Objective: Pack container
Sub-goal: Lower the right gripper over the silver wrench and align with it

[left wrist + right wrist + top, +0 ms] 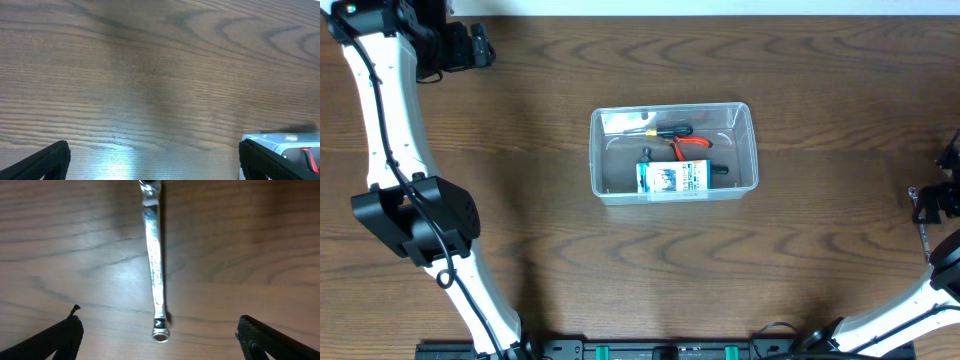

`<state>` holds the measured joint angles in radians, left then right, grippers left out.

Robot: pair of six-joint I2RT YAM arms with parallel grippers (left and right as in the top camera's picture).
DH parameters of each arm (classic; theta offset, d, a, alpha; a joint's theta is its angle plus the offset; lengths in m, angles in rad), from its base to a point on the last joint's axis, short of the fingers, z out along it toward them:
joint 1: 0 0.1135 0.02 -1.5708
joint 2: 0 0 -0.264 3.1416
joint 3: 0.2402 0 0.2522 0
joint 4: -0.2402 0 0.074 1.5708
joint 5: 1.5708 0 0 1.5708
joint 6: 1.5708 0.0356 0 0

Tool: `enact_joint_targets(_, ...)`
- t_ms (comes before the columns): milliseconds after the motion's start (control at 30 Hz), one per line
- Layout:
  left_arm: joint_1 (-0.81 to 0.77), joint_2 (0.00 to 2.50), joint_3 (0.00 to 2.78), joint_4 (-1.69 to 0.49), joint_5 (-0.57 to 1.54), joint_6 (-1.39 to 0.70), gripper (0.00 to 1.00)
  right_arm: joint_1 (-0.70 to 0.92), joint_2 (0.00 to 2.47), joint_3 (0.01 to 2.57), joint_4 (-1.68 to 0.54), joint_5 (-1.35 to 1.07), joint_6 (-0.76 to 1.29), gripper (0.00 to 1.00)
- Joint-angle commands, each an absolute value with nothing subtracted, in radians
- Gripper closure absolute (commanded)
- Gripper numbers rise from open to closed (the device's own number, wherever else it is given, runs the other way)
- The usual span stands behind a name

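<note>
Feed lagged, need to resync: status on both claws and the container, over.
Left claw open, empty. Right claw open over wrench lying on table. Container mid-table, holding box, pliers, screwdriver. No obstruction seen between wrench and container.

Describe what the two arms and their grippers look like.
Both arms have white tubular links with chunky black joint housings; a black cable runs along the left arm. The right arm shows the same white shell. The left gripper and right gripper have matte black, wedge-shaped fingers.
</note>
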<state>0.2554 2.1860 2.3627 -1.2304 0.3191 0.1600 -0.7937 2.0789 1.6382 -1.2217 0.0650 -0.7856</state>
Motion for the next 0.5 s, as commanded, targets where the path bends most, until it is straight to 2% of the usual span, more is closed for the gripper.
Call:
enact_joint_targets(0, 0.260, 2.182, 2.380, -1.233, 0.328, 0.159, 0.02, -0.786, 2.082, 1.598, -1.208, 0.128, -0.775, 0.01)
enact_joint_targets(467, 0.260, 2.182, 2.380, -1.233, 0.328, 0.159, 0.02, -0.709, 2.082, 1.482, -1.098, 0.184, -0.757, 0.01)
